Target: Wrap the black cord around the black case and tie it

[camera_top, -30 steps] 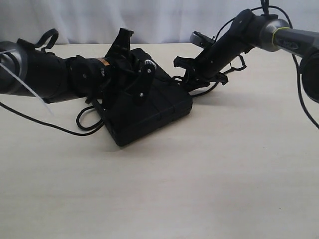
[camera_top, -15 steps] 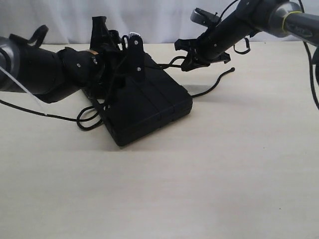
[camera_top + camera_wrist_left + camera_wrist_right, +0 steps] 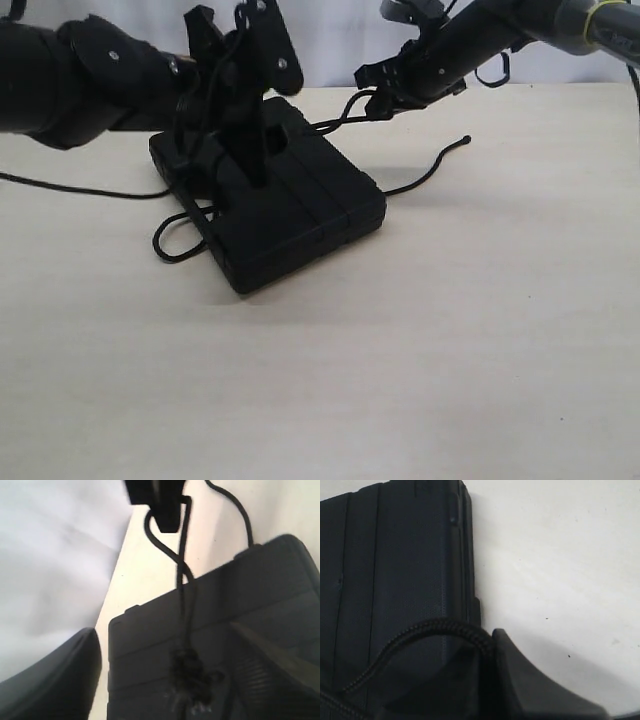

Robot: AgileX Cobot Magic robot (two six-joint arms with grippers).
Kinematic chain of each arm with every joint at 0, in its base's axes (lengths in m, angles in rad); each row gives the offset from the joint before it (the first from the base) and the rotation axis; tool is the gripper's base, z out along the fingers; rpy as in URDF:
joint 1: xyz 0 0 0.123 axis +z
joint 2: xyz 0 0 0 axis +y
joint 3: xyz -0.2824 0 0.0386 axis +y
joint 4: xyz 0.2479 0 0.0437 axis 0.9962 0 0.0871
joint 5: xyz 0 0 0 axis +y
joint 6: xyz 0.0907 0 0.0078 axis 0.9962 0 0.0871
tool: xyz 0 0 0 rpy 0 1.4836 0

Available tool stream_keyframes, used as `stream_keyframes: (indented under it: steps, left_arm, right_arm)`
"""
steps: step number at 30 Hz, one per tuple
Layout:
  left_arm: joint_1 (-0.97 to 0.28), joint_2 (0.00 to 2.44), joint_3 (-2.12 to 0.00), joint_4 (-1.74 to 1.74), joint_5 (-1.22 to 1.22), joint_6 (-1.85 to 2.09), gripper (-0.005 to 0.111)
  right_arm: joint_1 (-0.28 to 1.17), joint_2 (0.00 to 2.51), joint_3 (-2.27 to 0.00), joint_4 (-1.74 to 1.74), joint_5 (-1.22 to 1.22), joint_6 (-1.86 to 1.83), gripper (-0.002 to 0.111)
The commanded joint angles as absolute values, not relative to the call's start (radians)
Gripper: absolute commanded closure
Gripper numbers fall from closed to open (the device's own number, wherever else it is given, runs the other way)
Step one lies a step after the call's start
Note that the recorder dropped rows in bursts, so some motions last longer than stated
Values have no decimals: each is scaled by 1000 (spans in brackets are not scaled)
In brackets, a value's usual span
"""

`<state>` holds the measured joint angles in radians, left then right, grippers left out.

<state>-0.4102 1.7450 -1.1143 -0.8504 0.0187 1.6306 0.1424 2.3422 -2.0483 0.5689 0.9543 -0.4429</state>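
Loops of the black cord [image 3: 435,626] trail left of the black case [image 3: 300,205], mid-table. Above its far-left end the left gripper [image 3: 236,40] hangs wide open, empty. Far right, the right gripper [image 3: 385,88] pinches the cord in a slack loop, probably to cinch the knot [image 3: 190,674].

A wide table [image 3: 420,380] with a pale beige, faintly grained top fills most of the exterior view. The light is soft and even, leaving only faint grey shadows on the surface near the middle. Behind the far edge hangs a white backdrop [image 3: 330,40], perhaps a curtain, though its folds are too washed out to be sure
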Motion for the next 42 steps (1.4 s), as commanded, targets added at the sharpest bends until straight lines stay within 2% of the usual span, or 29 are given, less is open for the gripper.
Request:
stream_keyframes:
  steps: [1,3,9,14,21,26,31,34,35,37,39,40,42]
  left_arm:
    - [-351,1800,-1210,-952,36,1411,39]
    - [-318,1843,-1264,-1022,94,1378,40]
    - [-215,2015,-1471,-1355,495,1430,40]
    - [-173,2172,-1608,-1557,686,1441,40]
    - [-179,2327,-1716,-1651,721,1443,40]
    - [-183,2360,-1725,-1651,830,1502,40]
    - [-187,2363,-1729,-1665,854,1506,40]
    - [-208,2367,-1729,-1547,820,1506,40]
    - [-216,2367,-1729,-1534,745,1497,50]
    - [-204,2367,-1729,-1549,663,1483,84]
    - [-184,2367,-1729,-1549,663,1483,103]
    - [-164,2365,-1729,-1545,663,1483,107]
    - [-126,2359,-1729,-1545,665,1459,107]
  right_arm:
    - [143,2304,-2046,568,975,-526,104]
    - [143,2294,-2046,568,984,-560,104]
    - [143,2286,-2045,568,1023,-672,104]
    - [143,2284,-2045,572,1031,-695,104]
    - [143,2284,-2045,572,1041,-711,104]
    - [143,2284,-2045,572,1023,-711,104]
    - [143,2284,-2045,572,1023,-707,104]
    - [143,2284,-2045,572,1021,-698,104]
    - [143,2284,-2045,572,1024,-690,104]
    - [143,2284,-2045,572,1042,-688,104]
    - [143,2284,-2045,558,1055,-688,104]
    - [143,2284,-2045,546,1069,-688,104]
    - [143,2284,-2045,506,1093,-688,104]
